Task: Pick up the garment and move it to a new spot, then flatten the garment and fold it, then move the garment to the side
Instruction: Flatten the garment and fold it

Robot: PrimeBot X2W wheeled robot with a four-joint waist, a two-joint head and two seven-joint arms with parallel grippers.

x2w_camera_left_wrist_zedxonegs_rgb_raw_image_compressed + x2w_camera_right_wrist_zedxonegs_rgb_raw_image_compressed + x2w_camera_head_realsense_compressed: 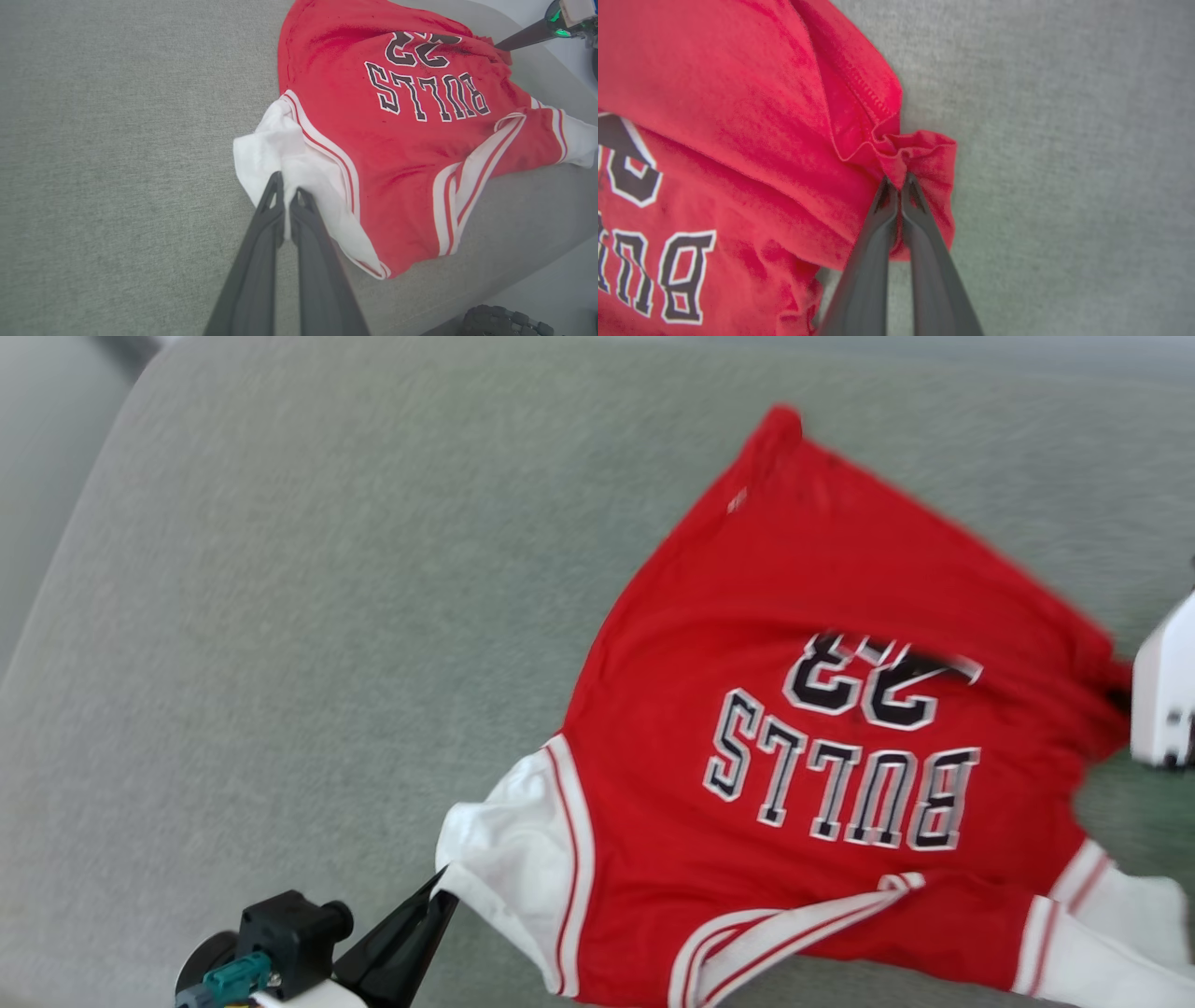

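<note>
The garment is a red jersey lying spread on a grey cushion, its black "BULLS 23" lettering facing up and upside down in the head view. My left gripper is at its near left corner. In the left wrist view this gripper is shut on the white sleeve. My right gripper is shut on a bunched red edge of the garment at its right side. Its dark fingers meet the garment at the top right of the left wrist view.
The grey-green cushion stretches wide to the left of the jersey, with its rounded edge at the far left. The right arm's pale housing stands at the right edge. A dark wheel sits below the cushion's edge.
</note>
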